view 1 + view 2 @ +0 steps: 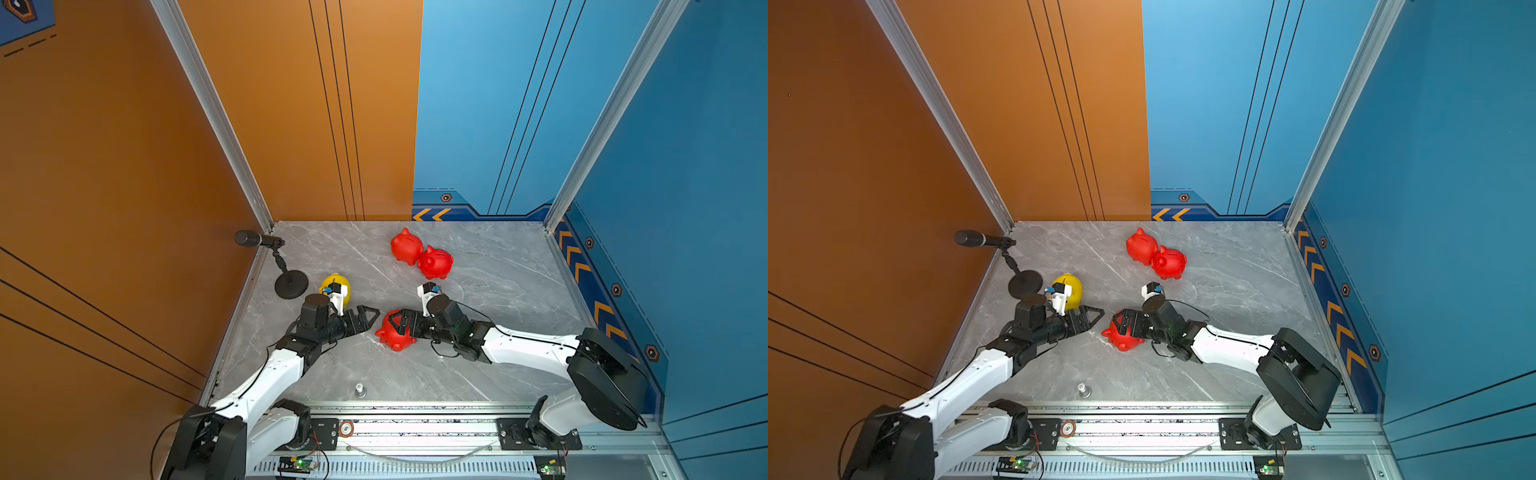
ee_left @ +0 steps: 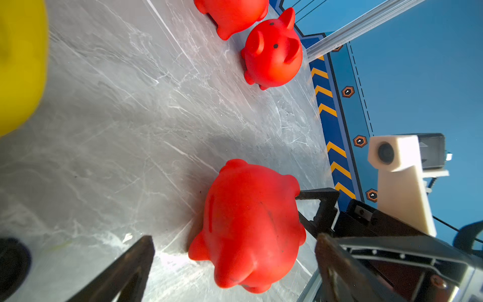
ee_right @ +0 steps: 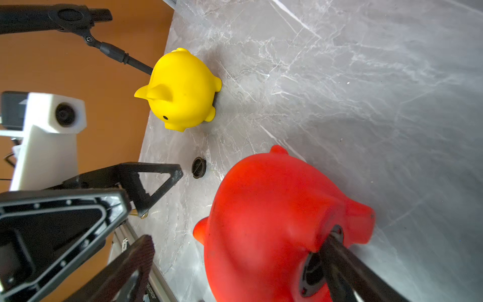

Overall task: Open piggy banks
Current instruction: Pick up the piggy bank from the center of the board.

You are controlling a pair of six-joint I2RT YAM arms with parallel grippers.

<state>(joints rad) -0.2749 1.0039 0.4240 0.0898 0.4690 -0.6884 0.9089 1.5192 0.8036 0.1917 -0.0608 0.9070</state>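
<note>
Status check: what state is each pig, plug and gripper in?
Near glossy red plastic piggy bank: on its side.
Yellow plastic piggy bank: upright, plug hidden.
Rear red piggy bank: upright.
Red piggy bank beside it: upright, touching it.
Small round black plug disc: loose on table.
Left gripper: open, empty.
Right gripper: open, one finger at near bank's belly plug.

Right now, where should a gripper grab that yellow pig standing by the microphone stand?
Probably across the rounded flanks of the yellow piggy bank, coming down from above: it stands upright on its feet, and the microphone stand crowds one side, so sideways looks tighter.
</note>
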